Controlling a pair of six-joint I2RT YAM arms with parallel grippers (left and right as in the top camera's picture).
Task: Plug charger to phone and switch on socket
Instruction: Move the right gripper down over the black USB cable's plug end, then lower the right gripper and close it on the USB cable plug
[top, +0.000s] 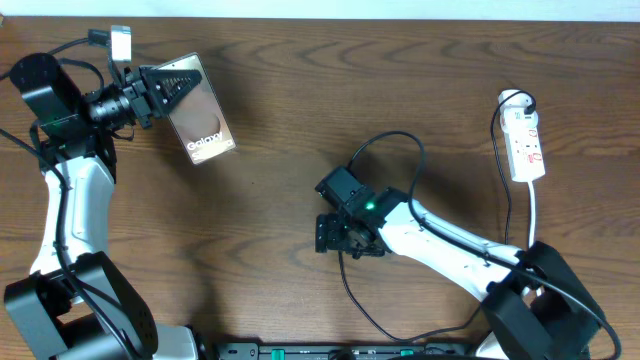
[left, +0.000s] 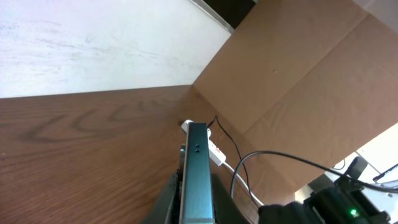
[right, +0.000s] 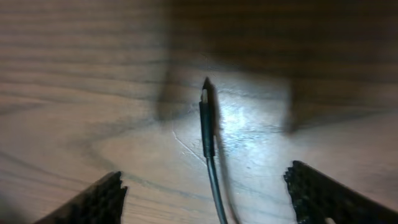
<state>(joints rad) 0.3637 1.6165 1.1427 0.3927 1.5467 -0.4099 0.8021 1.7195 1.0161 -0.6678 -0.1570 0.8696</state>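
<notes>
The phone (top: 203, 122), with white Galaxy lettering on its screen, is lifted at the far left with my left gripper (top: 172, 90) shut on its upper end. In the left wrist view its thin edge (left: 197, 171) stands clamped between the jaws of that gripper (left: 197, 202). The charger cable (top: 400, 137) loops across the middle of the table. Its black plug tip (right: 206, 115) lies flat on the wood. My right gripper (top: 343, 238) hovers low over it, open (right: 205, 183), one finger either side of the cable without touching it. The white socket (top: 526, 140) lies at the far right.
The socket's white lead (top: 535, 215) runs toward the right arm's base. A brown cardboard wall (left: 298, 81) rises beyond the table's right edge. The socket (left: 214, 149) and black cable (left: 245, 163) show past the phone's edge.
</notes>
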